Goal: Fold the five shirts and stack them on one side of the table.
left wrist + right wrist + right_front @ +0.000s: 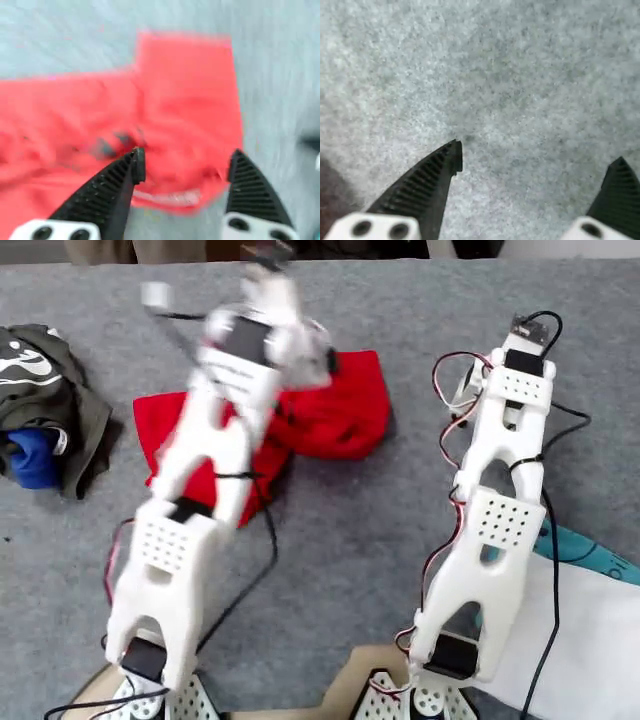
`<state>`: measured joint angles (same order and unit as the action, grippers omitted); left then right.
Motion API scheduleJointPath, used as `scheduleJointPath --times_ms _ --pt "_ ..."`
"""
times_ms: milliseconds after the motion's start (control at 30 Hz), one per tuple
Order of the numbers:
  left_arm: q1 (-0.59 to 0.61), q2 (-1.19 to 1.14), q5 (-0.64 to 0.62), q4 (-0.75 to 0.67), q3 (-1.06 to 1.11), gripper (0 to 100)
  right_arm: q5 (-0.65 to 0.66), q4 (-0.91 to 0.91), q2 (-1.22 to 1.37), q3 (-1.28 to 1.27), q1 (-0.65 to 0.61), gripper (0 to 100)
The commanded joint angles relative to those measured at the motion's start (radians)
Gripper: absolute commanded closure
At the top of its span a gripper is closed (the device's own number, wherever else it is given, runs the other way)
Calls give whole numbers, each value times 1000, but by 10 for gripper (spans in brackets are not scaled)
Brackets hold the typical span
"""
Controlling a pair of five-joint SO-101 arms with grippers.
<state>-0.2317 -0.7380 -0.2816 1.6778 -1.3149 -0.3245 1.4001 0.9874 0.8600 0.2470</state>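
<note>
A red shirt (330, 410) lies partly folded on the grey table, left of the middle. My left gripper (185, 160) hangs open above it, its black fingers (115, 185) apart over the shirt's (185, 105) hem edge, nothing held. The left arm (215, 430) covers part of the shirt from above. My right gripper (535, 160) is open over bare grey felt; its arm (500, 460) stands to the right of the red shirt. A pile of dark and blue shirts (40, 405) sits at the table's left edge. A white shirt lies on top of a teal shirt at the near right.
Grey felt table (340, 540) has free room between the two arms and along the far side. Cables (460, 400) loop off the right arm. A tan base board (350, 680) lies at the near edge under the arm mounts.
</note>
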Motion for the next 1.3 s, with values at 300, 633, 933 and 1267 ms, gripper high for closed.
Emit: scheduleJointPath --times_ms 300,633,933,1267 --pt "140 -228 -9 68 -49 958 -9 -14 -62 45 12 573" --pt "-37 -7 -3 86 233 981 -8 -15 -62 47 12 573" --pt "-123 203 -2 81 678 981 -9 -15 -62 50 13 573" --pt "-330 217 -9 6 902 981 -11 -17 -62 50 12 573"
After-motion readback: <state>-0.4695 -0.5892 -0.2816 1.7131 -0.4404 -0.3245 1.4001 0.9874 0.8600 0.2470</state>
